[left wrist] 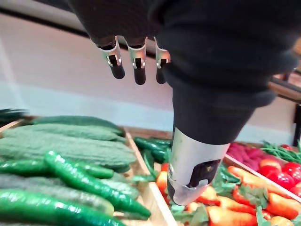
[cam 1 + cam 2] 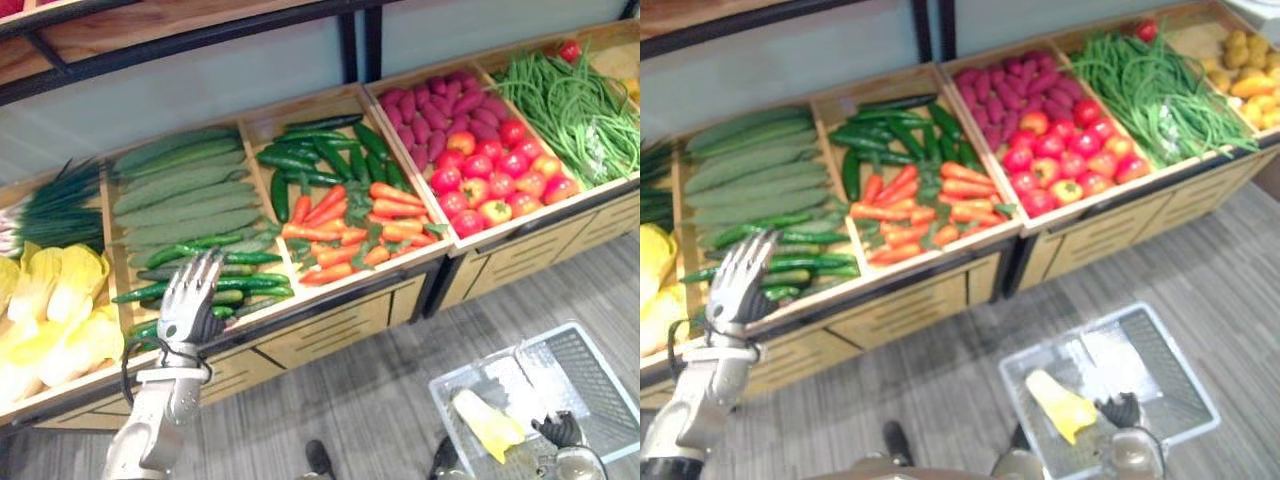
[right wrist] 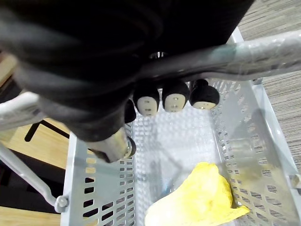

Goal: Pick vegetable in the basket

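Wooden crates (image 2: 330,322) line a produce stand. Under the left hand (image 2: 190,300), its fingers straight, lie green chillies (image 1: 80,181) and cucumbers (image 2: 180,190). The right hand (image 3: 146,99) is curled round the handle (image 3: 263,49) of the basket (image 3: 77,181), with a yellow vegetable (image 3: 195,200) inside below it.

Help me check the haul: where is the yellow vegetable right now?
The yellow vegetable lies inside the grey basket, low on the robot's right in the eye views, beside the right robot hand gripping its handle.

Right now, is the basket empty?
No, a yellow vegetable lies inside the grey basket.
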